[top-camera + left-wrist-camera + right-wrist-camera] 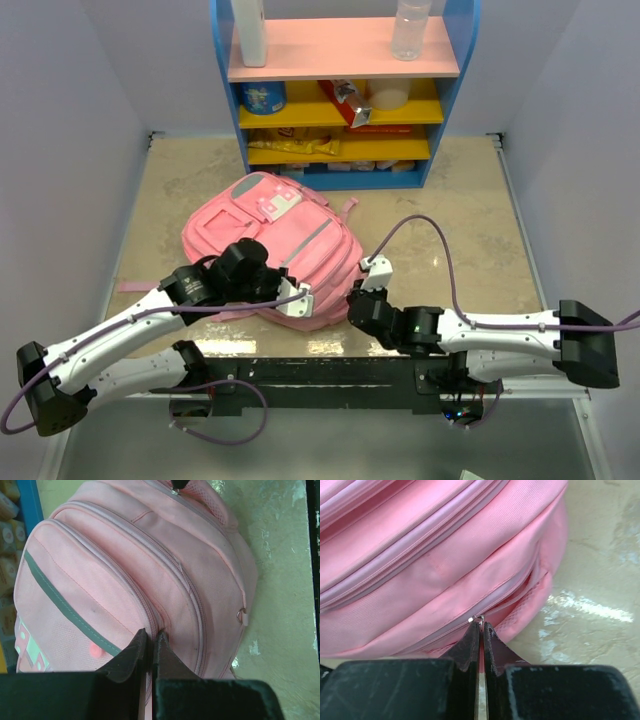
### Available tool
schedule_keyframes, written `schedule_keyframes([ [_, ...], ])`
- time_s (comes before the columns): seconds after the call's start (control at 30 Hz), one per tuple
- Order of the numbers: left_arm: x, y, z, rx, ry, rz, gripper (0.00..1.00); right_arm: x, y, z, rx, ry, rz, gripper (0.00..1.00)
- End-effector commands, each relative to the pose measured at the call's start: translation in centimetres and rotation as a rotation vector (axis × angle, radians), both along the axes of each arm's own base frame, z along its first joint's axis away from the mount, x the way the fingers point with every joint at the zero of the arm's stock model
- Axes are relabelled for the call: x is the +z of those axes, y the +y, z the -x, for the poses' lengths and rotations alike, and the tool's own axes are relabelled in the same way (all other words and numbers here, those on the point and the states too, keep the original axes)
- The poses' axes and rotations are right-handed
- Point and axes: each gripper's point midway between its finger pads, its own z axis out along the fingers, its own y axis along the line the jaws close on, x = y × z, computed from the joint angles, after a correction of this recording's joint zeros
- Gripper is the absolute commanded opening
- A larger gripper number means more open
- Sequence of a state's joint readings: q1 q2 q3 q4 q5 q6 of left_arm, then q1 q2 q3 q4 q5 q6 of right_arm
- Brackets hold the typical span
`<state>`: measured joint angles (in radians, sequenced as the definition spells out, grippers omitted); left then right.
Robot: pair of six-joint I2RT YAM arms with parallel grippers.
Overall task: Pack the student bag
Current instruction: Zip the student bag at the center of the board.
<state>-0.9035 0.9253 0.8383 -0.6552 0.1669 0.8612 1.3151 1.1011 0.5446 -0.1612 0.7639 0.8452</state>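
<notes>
The student bag (275,225) lies flat on the table, pink with a grey strip (60,597). My left gripper (290,290) rests on its near side. In the left wrist view that gripper (151,632) is shut, pinching the bag (125,565) at a zip seam. My right gripper (354,297) is at the bag's near right corner. In the right wrist view it (481,624) is shut on the zip pull, with the metal slider (477,618) at its tips. Right of the slider the bag (445,555) shows a narrow gap in the zip (530,582).
A blue shelf unit (345,90) stands behind the bag, holding bottles (410,28), a blue can (262,97) and snack packs (295,146). A pink strap (133,287) trails left. Grey walls close both sides. A black rail (330,375) runs along the near edge.
</notes>
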Motion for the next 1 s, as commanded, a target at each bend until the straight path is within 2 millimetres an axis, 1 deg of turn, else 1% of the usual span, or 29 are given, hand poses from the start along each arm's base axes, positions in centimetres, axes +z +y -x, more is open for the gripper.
schedule_keyframes([
  [0.0, 2.5, 0.1, 0.7, -0.058, -0.031, 0.028, 0.00, 1.8, -1.2, -2.5, -0.018, -0.055, 0.084, 0.00],
  [0.03, 2.3, 0.3, 1.3, -0.090, -0.020, 0.012, 0.00, 1.9, -1.3, -2.8, -0.021, -0.058, 0.090, 0.00],
  [0.07, 2.2, 0.4, 1.6, -0.104, -0.016, 0.005, 0.00, 2.2, -1.5, -3.8, -0.036, -0.069, 0.098, 0.00],
  [0.13, 2.1, 0.8, 2.2, -0.126, 0.001, -0.014, 0.00, 1.9, -1.5, -4.5, -0.033, -0.066, 0.117, 0.00],
  [0.17, 2.1, 0.9, 2.4, -0.135, 0.009, -0.023, 0.00, 2.3, -1.8, -5.5, -0.048, -0.077, 0.125, 0.00],
  [0.2, 2.3, 1.1, 2.7, -0.147, 0.014, -0.033, 0.00, 2.0, -1.8, -5.9, -0.045, -0.071, 0.133, 0.00],
  [0.23, 1.8, 1.7, 3.3, -0.158, 0.036, -0.064, 0.00, 2.1, -1.8, -6.4, -0.047, -0.073, 0.134, 0.00],
  [0.27, 1.9, 2.0, 3.4, -0.160, 0.040, -0.073, 0.00, 2.5, -2.1, -7.5, -0.061, -0.086, 0.132, 0.00],
  [0.3, 1.9, 2.3, 3.7, -0.162, 0.043, -0.081, 0.00, 2.7, -2.0, -7.9, -0.060, -0.091, 0.130, 0.00],
  [0.33, 1.6, 3.0, 4.0, -0.165, 0.049, -0.107, 0.00, 2.5, -1.8, -8.3, -0.050, -0.086, 0.132, 0.00],
  [0.37, 1.5, 3.4, 4.1, -0.165, 0.048, -0.118, 0.00, 3.0, -1.8, -9.1, -0.054, -0.101, 0.126, 0.00],
  [0.4, 1.6, 3.9, 4.4, -0.162, 0.043, -0.121, 0.00, 3.1, -1.6, -9.3, -0.046, -0.102, 0.128, 0.00],
  [0.43, 1.1, 4.8, 4.7, -0.162, 0.052, -0.157, 0.00, 2.7, -1.3, -9.4, -0.027, -0.091, 0.139, 0.00],
  [0.47, 0.8, 5.4, 4.9, -0.157, 0.053, -0.179, 0.00, 3.6, -0.5, -9.8, -0.014, -0.114, 0.112, 0.00],
  [0.5, 0.5, 6.2, 5.1, -0.149, 0.052, -0.201, 0.00, 3.7, -0.1, -9.9, 0.001, -0.115, 0.108, 0.00],
  [0.53, -0.2, 7.6, 5.3, -0.136, 0.054, -0.257, 0.00, 3.7, 0.5, -9.8, 0.030, -0.111, 0.095, 0.00],
  [0.57, -0.9, 8.4, 5.5, -0.128, 0.055, -0.291, 0.00, 4.0, 1.0, -9.8, 0.046, -0.118, 0.074, 0.00],
  [0.63, -0.8, 10.4, 5.5, -0.103, 0.003, -0.327, 0.00, 4.1, 1.7, -9.4, 0.079, -0.117, 0.047, 0.00],
  [0.73, -0.8, 12.2, 5.6, -0.083, -0.079, -0.329, 0.00, 4.1, 3.1, -7.9, 0.180, -0.103, -0.030, 0.00],
  [0.77, -1.1, 12.8, 5.6, -0.071, -0.091, -0.340, 0.00, 4.3, 3.4, -7.2, 0.208, -0.109, -0.067, 0.00],
  [0.8, -0.9, 13.6, 5.4, -0.041, -0.125, -0.342, 0.00, 4.3, 4.2, -6.2, 0.262, -0.102, -0.093, 0.00],
  [0.83, -0.9, 14.1, 5.2, -0.009, -0.136, -0.346, 0.00, 4.1, 4.4, -5.5, 0.286, -0.097, -0.102, 0.00],
  [0.87, -1.0, 14.2, 5.0, 0.020, -0.139, -0.336, 0.00, 4.4, 5.3, -4.5, 0.322, -0.100, -0.124, 0.00],
  [0.9, -0.7, 14.1, 4.7, 0.056, -0.154, -0.307, 0.00, 4.5, 5.7, -4.0, 0.337, -0.096, -0.129, 0.00],
  [0.93, 0.0, 13.4, 3.8, 0.125, -0.169, -0.240, 0.00, 4.4, 6.1, -3.4, 0.354, -0.092, -0.134, 0.00],
  [0.97, 0.5, 13.0, 3.4, 0.144, -0.170, -0.214, 0.04, 4.4, 6.9, -2.5, 0.381, -0.088, -0.145, 0.00],
])
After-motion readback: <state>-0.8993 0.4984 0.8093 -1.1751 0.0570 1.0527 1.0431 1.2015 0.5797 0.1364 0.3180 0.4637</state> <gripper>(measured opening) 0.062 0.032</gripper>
